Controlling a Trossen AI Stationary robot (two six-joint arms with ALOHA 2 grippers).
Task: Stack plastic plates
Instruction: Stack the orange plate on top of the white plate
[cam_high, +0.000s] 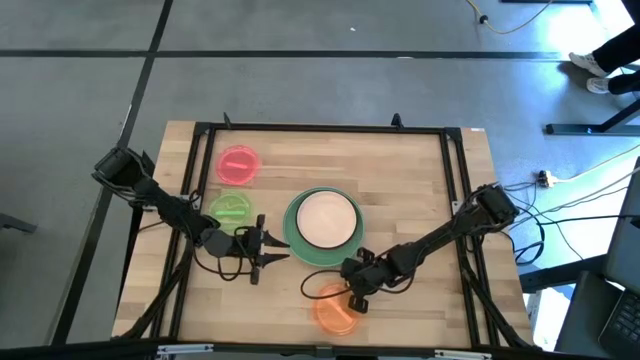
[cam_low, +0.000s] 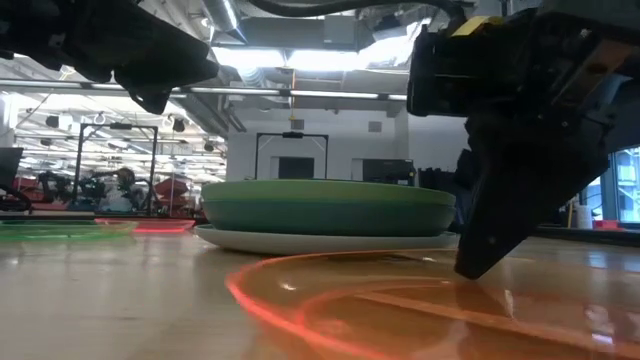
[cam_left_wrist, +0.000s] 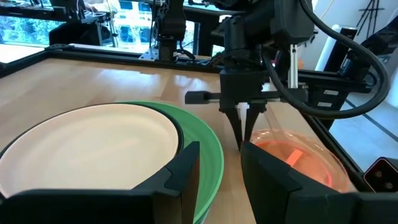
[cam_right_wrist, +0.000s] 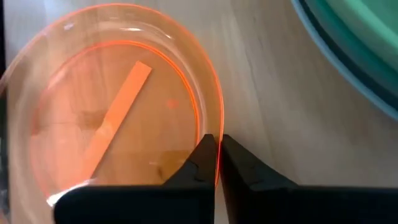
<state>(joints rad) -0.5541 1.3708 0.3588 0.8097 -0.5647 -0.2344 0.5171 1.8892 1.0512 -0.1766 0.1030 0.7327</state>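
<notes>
A stack of plates (cam_high: 322, 221) stands at the table's middle, with a green rim around a pale peach plate (cam_left_wrist: 93, 149) on top. In the low view a pale plate (cam_low: 300, 240) lies lowest. A red-pink small plate (cam_high: 238, 163) and a lime one (cam_high: 232, 208) lie flat to the left. The translucent orange plate (cam_high: 337, 310) lies near the near edge. My right gripper (cam_right_wrist: 217, 146) is shut on its rim. My left gripper (cam_high: 272, 250) hovers open, just left of the stack's near side. My right gripper pinches the orange plate's rim (cam_right_wrist: 219, 127) on the side toward the stack, one finger inside the plate and one outside. The fingers (cam_low: 480, 255) come from above, pointing down. The plate's bottom lies on the table.
A black frame (cam_high: 320, 128) runs around the wooden table top. Bare wood lies at the far right and along the near left. Cables trail on the floor to the right. A person's shoes (cam_high: 590, 68) show at the far right of the floor.
</notes>
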